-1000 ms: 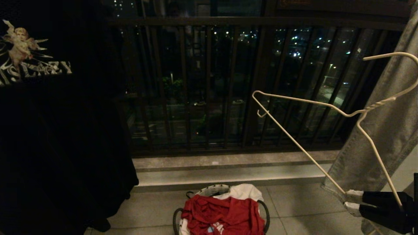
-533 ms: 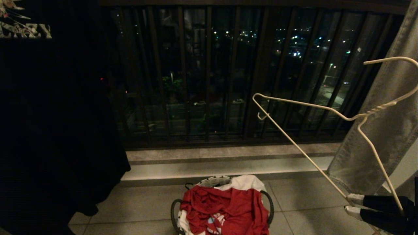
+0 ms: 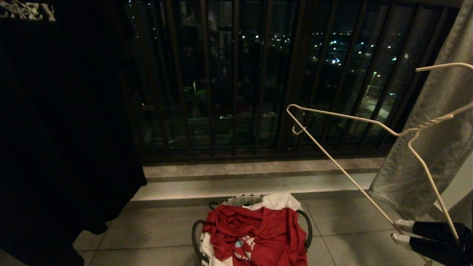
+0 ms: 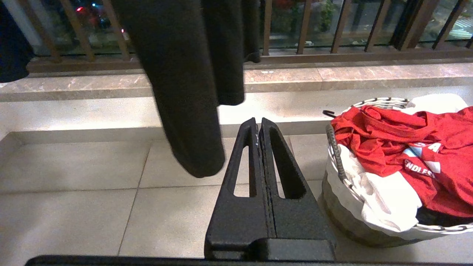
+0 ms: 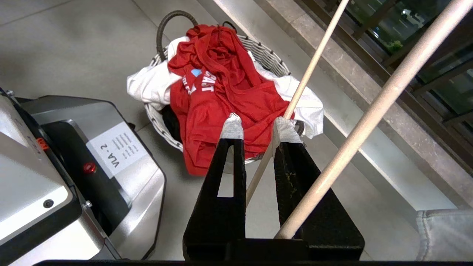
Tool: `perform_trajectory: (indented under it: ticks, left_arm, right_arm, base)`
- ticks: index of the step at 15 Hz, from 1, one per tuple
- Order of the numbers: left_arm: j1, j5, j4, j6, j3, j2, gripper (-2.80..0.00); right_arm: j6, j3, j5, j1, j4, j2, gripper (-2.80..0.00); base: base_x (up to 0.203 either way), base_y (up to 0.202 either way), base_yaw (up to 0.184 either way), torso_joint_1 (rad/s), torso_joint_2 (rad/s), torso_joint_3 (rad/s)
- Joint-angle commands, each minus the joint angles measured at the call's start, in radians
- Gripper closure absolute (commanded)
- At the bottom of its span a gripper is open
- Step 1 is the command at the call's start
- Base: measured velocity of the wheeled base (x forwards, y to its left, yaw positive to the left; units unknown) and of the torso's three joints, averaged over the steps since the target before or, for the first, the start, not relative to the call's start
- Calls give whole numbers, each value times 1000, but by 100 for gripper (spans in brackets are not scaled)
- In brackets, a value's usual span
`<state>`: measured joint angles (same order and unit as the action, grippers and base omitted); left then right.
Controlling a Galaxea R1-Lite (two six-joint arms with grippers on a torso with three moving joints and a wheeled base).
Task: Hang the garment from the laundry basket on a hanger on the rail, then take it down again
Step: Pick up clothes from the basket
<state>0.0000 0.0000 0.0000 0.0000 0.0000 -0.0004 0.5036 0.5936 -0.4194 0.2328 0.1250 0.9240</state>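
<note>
Gripping hanger (image 3: 369, 147) — right claw (image 3: 397, 231), narrow

Red garment (image 3: 255, 232), beige hanger (image 3: 369, 125)

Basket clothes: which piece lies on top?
The red T-shirt with white lettering, crumpled over the laundry basket. The white garment only peeks out beneath it at the rim.
</note>
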Motion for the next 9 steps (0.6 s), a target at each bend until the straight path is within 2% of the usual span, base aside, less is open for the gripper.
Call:
perform_trajectory:
  ticks: [1, 9]
  left_arm:
    - [0, 0, 0, 0, 0, -1, 0]
    - [0, 0, 0, 0, 0, 0, 0]
  right_arm:
    - [3, -2, -2, 0, 1, -5, 0]
    - [-51, 9, -3, 0, -24, -36, 0]
  base:
    - [0, 0, 0, 0, 0, 0]
    - [0, 0, 0, 0, 0, 0]
